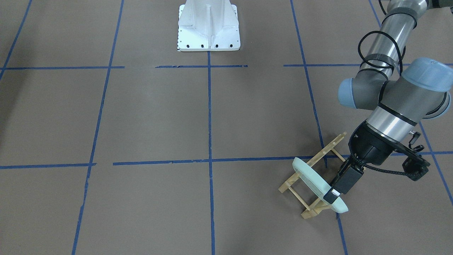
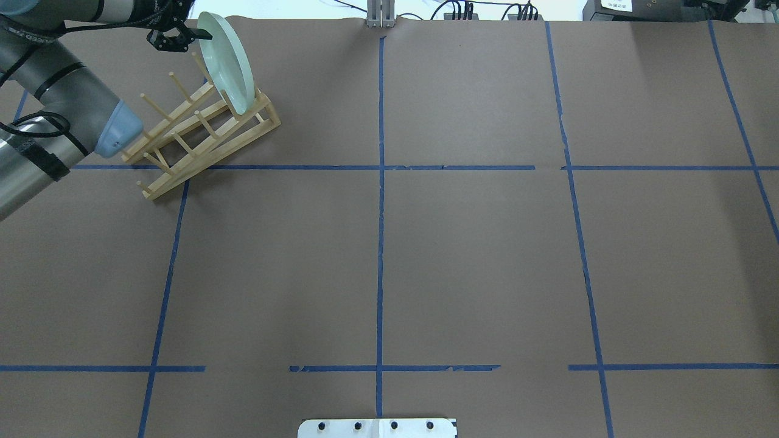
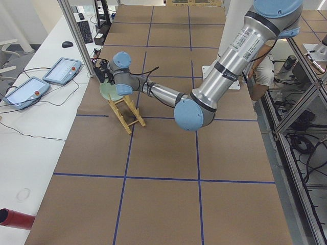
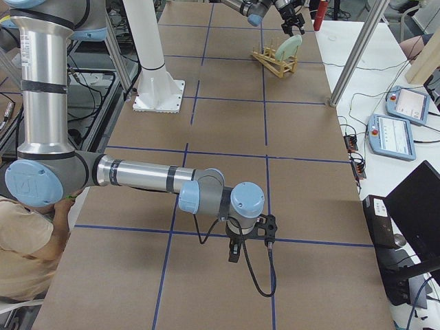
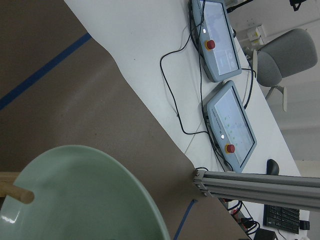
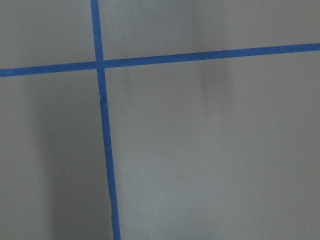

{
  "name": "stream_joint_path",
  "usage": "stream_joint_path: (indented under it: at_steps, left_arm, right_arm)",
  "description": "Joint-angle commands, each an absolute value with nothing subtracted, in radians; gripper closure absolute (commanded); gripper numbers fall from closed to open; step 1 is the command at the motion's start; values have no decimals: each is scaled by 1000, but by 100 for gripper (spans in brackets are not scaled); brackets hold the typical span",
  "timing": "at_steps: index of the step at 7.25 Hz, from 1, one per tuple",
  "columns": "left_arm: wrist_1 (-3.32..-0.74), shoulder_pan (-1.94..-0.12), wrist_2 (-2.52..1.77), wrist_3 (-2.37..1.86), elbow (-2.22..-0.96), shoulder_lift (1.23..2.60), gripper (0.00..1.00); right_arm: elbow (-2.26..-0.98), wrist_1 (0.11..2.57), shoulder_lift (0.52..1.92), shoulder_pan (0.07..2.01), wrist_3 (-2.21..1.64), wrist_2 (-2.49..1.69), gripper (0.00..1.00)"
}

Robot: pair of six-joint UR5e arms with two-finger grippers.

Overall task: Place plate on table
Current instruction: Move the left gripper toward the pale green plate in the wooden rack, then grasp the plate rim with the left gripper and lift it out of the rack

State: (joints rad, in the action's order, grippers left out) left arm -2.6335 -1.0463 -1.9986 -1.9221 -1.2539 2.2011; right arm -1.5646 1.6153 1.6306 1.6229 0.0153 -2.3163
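The pale mint-green plate [image 1: 311, 180] stands on edge between the pegs of the light wooden rack [image 1: 313, 209], at the far left of the table [image 1: 159, 117] as the overhead view [image 2: 228, 67] shows it. My left gripper [image 1: 332, 194] straddles the plate's upper rim, with one black finger on each face, closing on it. The left wrist view shows the plate's face [image 5: 85, 200] and one peg [image 5: 15, 192]. My right gripper [image 4: 234, 253] shows only in the exterior right view, low over bare table, and I cannot tell whether it is open or shut.
The rack [image 2: 201, 137] lies close to the table's far edge. Beyond that edge are an aluminium post [image 5: 250, 185] and two teach pendants [image 5: 220, 40] with cables. The white robot base [image 1: 208, 28] is bolted at the robot's side. Blue tape lines [image 2: 380, 243] grid the brown surface.
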Motion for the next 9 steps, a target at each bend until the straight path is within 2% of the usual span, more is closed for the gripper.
stream_joint_path:
  at_steps: [1, 2, 3, 5, 8, 9]
  left_arm:
    - [-2634, -1048, -2006, -1916, -1255, 2204, 67]
    - [-2634, -1048, -2006, -1919, -1256, 2210, 93]
    - [-2634, -1052, -2008, -1925, -1267, 2209, 100]
    - [-2632, -1057, -2009, -1943, -1294, 2209, 100]
    - [-2611, -1126, -2043, -2057, -1434, 2203, 100]
    - [-2521, -1126, -2057, -2095, -1507, 2197, 100]
  right_arm:
    - [-1565, 1615, 1631, 1623, 15, -2316, 0]
    - [-1565, 1615, 1631, 1623, 15, -2316, 0]
    - [-1565, 1615, 1631, 1623, 15, -2316, 0]
    - [-1565, 1615, 1629, 1623, 15, -2316, 0]
    - [-1565, 1615, 1631, 1623, 15, -2316, 0]
    - [-1565, 1615, 1629, 1623, 15, -2316, 0]
